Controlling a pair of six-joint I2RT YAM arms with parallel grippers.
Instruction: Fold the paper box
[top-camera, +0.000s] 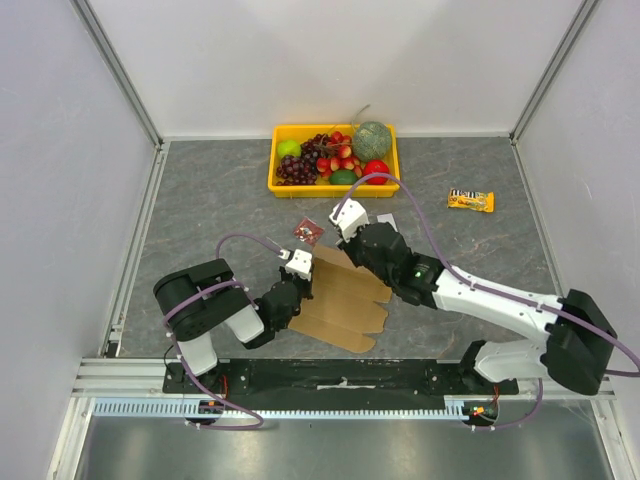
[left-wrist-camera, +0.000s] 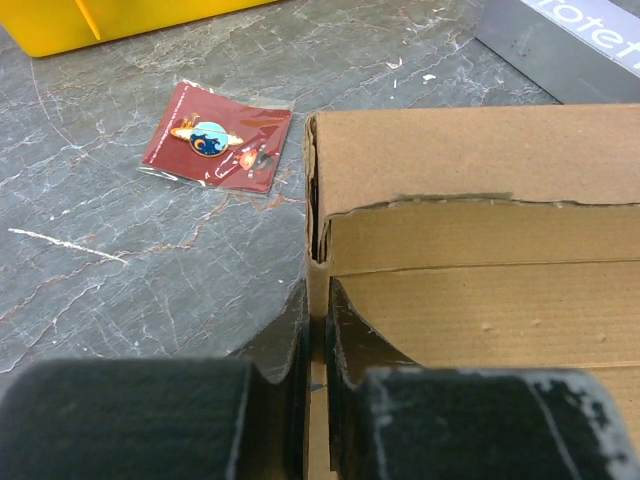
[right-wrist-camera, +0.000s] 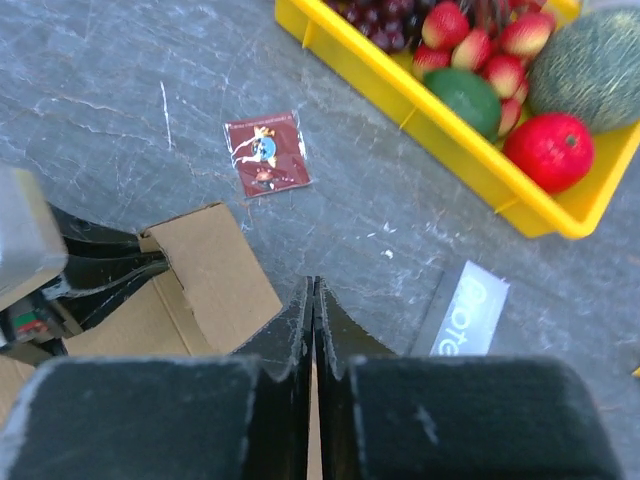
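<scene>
One grey, marble-patterned bench (top-camera: 200, 200) carries everything here. Two black-and-white arms reach in from its six o'clock edge and meet near the middle.

The left claw (left-wrist-camera: 318, 300) is drawn narrow, pinching a raised cardboard wall between its black fingers (left-wrist-camera: 285, 345). The right claw (right-wrist-camera: 313, 290) is also nearly closed, with a thin sliver of tan cardboard showing beyond its fingers (right-wrist-camera: 350, 340).

At twelve o'clock on the bench sits a yellow rectangular plastic tray (top-camera: 330, 189). It holds dark grapes (top-camera: 297, 168), a netted green melon (top-camera: 371, 140), a red apple (top-camera: 376, 170) and other fruit.

The paper box (top-camera: 345, 300), a plain brown die-cut cardboard sheet with notched flaps, lies just on the six o'clock side of the bench's centre, between the two claws. Its scalloped flaps spread flat toward five o'clock. At its eleven o'clock corner, panels stand up and form an open corner, seen from the left wrist. The left claw grips it on the nine o'clock side, the right claw is empty above the twelve o'clock side.

A flat grey packet with white lettering (right-wrist-camera: 465, 312) lies at one o'clock from the box, partly hidden under the right arm in the top view. A small orange-and-yellow snack bar wrapper (top-camera: 470, 200) lies well apart at two o'clock. A little dark red packet showing a ringed-planet badge (left-wrist-camera: 215, 137) lies flat on the bench just beside the box's raised corner, at eleven o'clock.
</scene>
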